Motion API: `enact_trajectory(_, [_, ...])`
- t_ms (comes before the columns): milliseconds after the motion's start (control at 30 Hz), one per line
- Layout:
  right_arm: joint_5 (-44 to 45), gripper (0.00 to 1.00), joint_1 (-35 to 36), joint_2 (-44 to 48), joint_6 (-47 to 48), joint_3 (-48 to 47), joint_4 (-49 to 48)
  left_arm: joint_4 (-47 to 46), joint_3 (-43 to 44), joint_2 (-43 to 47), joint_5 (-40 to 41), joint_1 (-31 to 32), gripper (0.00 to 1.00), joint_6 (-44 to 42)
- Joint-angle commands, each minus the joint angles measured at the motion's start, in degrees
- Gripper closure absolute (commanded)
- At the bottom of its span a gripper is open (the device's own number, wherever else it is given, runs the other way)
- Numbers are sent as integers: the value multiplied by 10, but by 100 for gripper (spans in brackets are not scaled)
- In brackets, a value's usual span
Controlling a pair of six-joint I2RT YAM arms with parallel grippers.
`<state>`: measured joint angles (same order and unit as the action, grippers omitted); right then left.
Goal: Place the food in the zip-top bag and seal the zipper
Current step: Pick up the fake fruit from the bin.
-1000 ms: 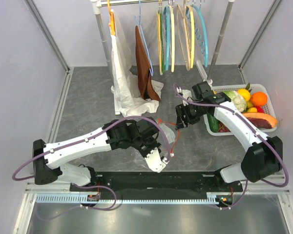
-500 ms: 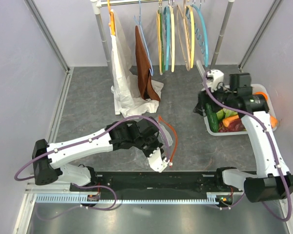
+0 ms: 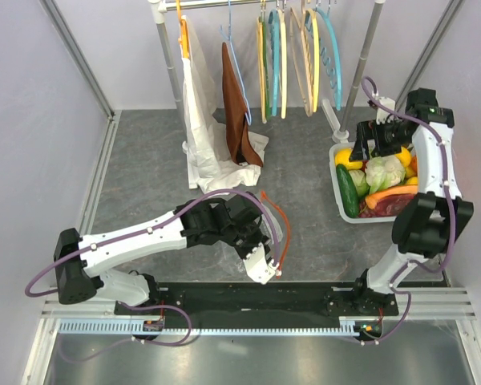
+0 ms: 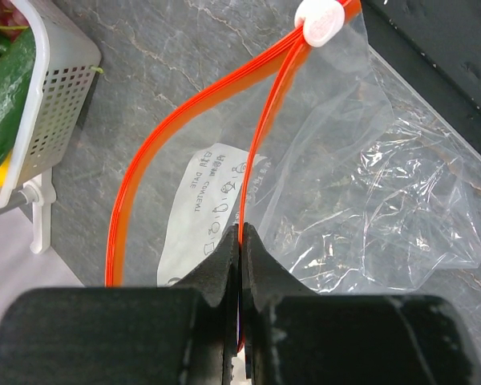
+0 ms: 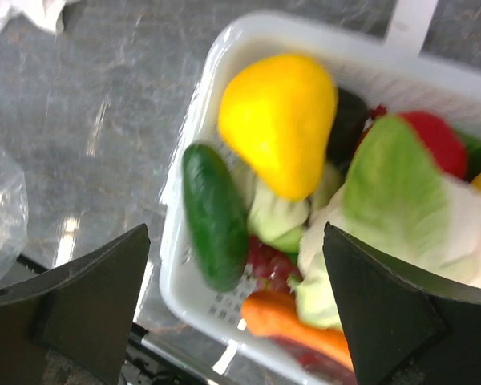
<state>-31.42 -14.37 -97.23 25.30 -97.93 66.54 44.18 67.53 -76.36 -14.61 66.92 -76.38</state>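
1. Left gripper, nearest my edge: its jaws are pressed together on one lip of the zipper. I judge this pinch is meant to lift that lip and keep the mouth open for loading.
2. Bag: it is clear and crinkled and lies on the table just beyond the left gripper. The two zipper lips stand apart in a loop and meet at the slider. A printed label shows through the film. I see no food inside, and sealing has not begun.
3. Basket: it sits to the right of the bag, well apart from it.
   - The cucumber lies along the wall nearest the bag.
   - The yellow fruit rests just beyond it, touching the cabbage.
   - A carrot lies lower in the pile.
   - I cannot pick out the orange with certainty.
4. Right gripper: its fingers are spread wide and hold nothing. It hangs over the basket with the cucumber and yellow fruit between the finger lines. I judge it is posed for a pick, but I cannot tell of which piece.
5. Table: it is grey, marbled and flat, with faint glints.
6. Far end:
   - A rack carries coloured hangers.
   - It also carries a white garment and a brown one, both reaching the table.
   - Pale walls with metal posts close in the cell.
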Motion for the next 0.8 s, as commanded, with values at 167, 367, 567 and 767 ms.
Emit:
enact_trajectory(167, [-11,2,7,-112,-45,-163,16,-19,17,-4,-22,-2,98,-5])
enact_trajectory(367, [9,3,40,-118,-60,-150,7,-19,19,-7,-24,-2,98,-6])
enact_trajectory(567, [92,2,63,-120,-98,-97,-31,-23,22,-11,-27,-2,98,-2])
enact_trajectory(767, [139,2,80,-122,-127,-72,-57,-25,22,-13,-27,-2,98,-2])
